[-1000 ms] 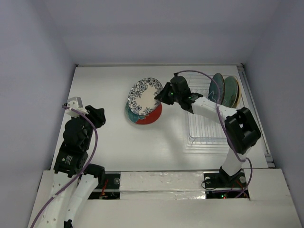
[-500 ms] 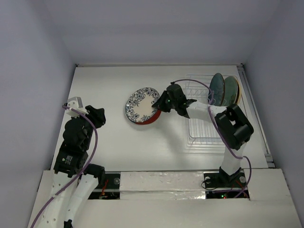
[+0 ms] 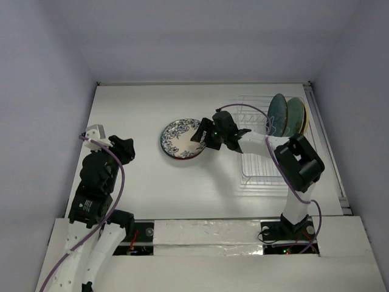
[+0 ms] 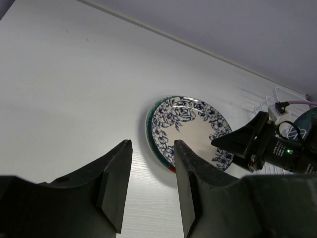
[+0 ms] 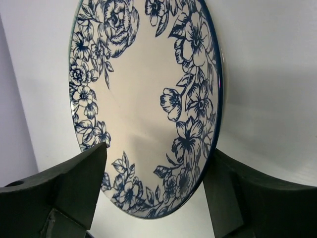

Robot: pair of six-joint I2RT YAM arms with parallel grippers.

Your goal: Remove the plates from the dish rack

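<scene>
A white plate with dark blue flowers (image 3: 180, 137) lies flat on a teal-and-red plate (image 3: 177, 157), left of the dish rack (image 3: 261, 165). My right gripper (image 3: 199, 135) is at the stack's right edge. It is open, its fingers either side of the flowered plate's (image 5: 143, 99) rim, and the left finger stands well off it. Three plates stay upright at the rack's far end: dark teal (image 3: 278, 114), pale green (image 3: 295, 117) and tan (image 3: 304, 119). Far to the left, my left gripper (image 3: 123, 148) is open and holds nothing. Its wrist view shows the stack (image 4: 190, 130) beyond its fingers.
The wire rack sits against the table's right side, its near rows bare. White walls close the table at the back and both sides. A purple cable loops over the right arm (image 3: 267, 118) near the upright plates.
The right arm swung the flowered plate down from a tilt onto the teal-and-red plate, then opened its jaws and let go. The left arm has not moved.
</scene>
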